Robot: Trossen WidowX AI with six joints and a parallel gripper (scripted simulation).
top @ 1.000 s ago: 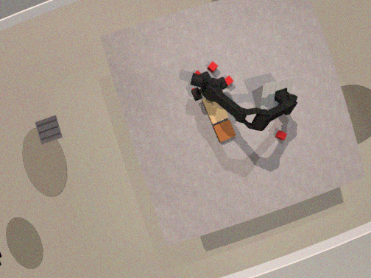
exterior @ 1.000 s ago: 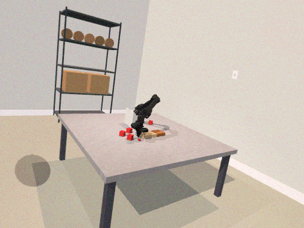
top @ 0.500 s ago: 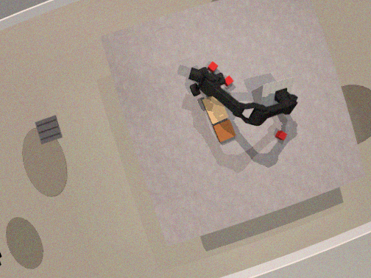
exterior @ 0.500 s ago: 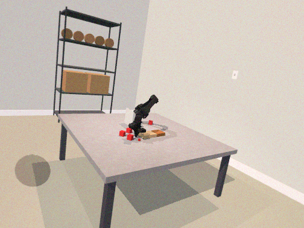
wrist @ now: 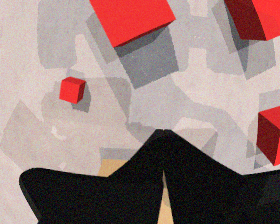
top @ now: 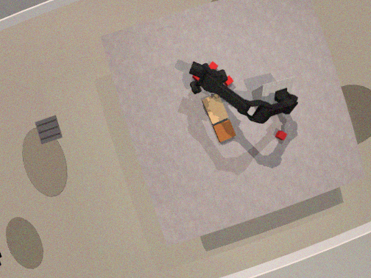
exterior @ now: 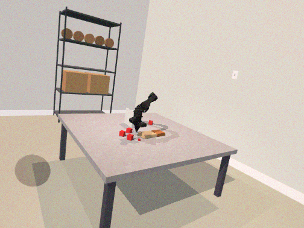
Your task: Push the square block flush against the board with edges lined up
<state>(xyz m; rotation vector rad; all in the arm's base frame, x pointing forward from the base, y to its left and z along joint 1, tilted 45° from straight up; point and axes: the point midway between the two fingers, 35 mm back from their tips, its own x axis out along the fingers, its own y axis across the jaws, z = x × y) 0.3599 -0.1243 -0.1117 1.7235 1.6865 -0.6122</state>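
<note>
The light wooden board (top: 216,110) (exterior: 148,135) (wrist: 111,166) lies flat on the table. The orange-brown square block (top: 222,132) (exterior: 160,133) lies at the board's end away from the gripper. A thin dark line runs between them; whether they touch there is too small to tell. Their long outer edges look about even in the top view. My gripper (exterior: 137,131) (wrist: 163,136) is shut and empty. In the exterior view its tips are just off the board's other end, seemingly above the table; in the top view the arm hides them.
Red cubes (top: 213,65) (exterior: 122,133) (wrist: 132,20) stand close around the gripper, with a small red cube (exterior: 139,140) (wrist: 72,90) near the board. Another red cube (top: 281,134) (exterior: 150,122) stands near the arm's base. A pale upright panel (exterior: 128,116) is behind the arm.
</note>
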